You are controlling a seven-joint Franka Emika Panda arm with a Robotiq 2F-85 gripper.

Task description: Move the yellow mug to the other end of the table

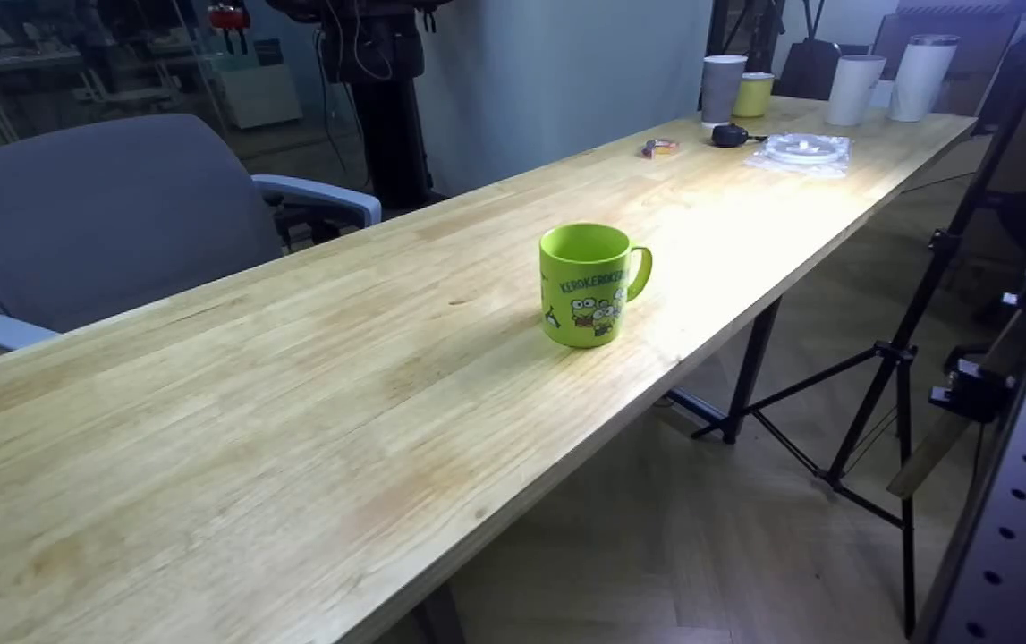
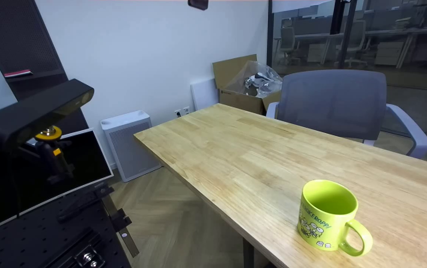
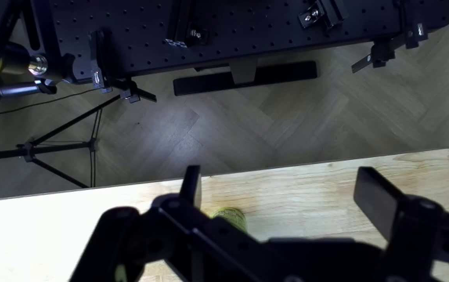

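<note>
Jaws wide apart above the table (image 3: pixel 302 196) (yellow mug (image 1: pixel 584 288) upright).

Yellow-green mug (image 1: pixel 584 291) near a long edge of the surface (image 1: pixel 253 429). Dark capital lettering (image 2: pixel 318 219) curves around its side: across both exterior views, "KEROKERO" and the ending "KEROPPI" are legible. Unreadable in the wrist view.

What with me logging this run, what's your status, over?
End effector open, empty. Mug upright on table, ungripped. Cups at one end, possibly in the way.
</note>
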